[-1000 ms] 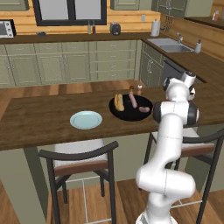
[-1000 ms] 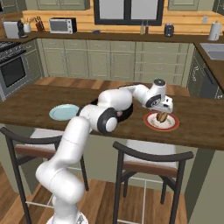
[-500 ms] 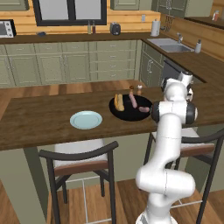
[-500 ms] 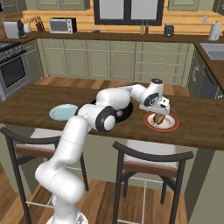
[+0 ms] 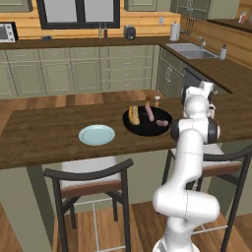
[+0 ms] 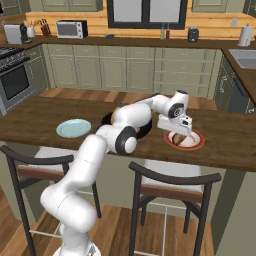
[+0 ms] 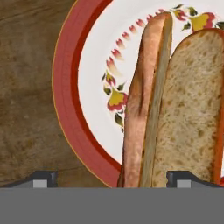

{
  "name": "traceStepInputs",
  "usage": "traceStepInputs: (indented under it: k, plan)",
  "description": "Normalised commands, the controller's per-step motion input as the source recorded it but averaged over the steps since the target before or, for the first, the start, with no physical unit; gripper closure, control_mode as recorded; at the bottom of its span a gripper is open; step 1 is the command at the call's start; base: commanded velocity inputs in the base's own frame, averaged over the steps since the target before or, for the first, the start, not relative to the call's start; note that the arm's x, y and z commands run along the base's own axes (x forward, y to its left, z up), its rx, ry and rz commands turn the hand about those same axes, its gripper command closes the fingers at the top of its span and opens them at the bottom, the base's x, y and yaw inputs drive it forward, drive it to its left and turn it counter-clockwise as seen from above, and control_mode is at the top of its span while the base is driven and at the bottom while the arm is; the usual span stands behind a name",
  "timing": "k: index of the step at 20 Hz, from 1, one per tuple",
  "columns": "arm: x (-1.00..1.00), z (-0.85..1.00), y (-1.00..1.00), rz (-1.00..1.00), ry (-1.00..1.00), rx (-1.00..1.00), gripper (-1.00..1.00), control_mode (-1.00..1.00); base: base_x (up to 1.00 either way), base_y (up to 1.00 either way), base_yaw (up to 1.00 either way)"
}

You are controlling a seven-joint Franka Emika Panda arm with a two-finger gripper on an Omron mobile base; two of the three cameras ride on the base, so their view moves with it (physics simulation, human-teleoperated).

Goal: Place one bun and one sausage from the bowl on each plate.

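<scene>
My gripper (image 6: 181,131) hangs just above the white plate with a red rim (image 6: 196,143) at the counter's right. It is open, and in the hand view the gripper (image 7: 113,181) has its fingertips (image 7: 42,179) spread wide on either side of the food. On that plate (image 7: 70,96) lies a split bun (image 7: 192,109). The black bowl (image 5: 142,129) holds a bun (image 5: 133,114) and two sausages (image 5: 150,113). The pale blue plate (image 5: 97,134) lies bare to the bowl's left, and it also shows as the pale blue plate (image 6: 73,128) in the right base view.
Two stools (image 5: 91,179) stand against the near side of the wooden counter (image 5: 44,138). My arm stretches over the bowl (image 6: 107,119) in the right base view. Small shakers (image 5: 152,101) stand behind the bowl. Kitchen cabinets and a sink line the far walls.
The hand has stayed over the red-rimmed plate and barely moved. Its jaws stand a touch wider than a second ago.
</scene>
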Motion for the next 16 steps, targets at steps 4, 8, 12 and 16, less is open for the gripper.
traceStepInputs:
  k: [4, 8, 12, 16]
  plan:
    - [0.0, 0.15, -0.03, 0.01, 0.09, 0.09, -1.0, -1.0, 0.0, 0.0, 0.0]
    - [0.0, 0.83, 0.0, -0.01, -0.11, 0.02, -1.0, -1.0, 0.0, 0.0, 0.0]
    - [-0.01, 0.77, 0.03, -0.02, -0.1, 0.0, -1.0, -1.0, 0.0, 0.0, 0.0]
    - [-0.07, 0.27, 0.5, 0.0, -0.01, 0.0, -1.0, -1.0, 0.0, 0.0, 0.0]
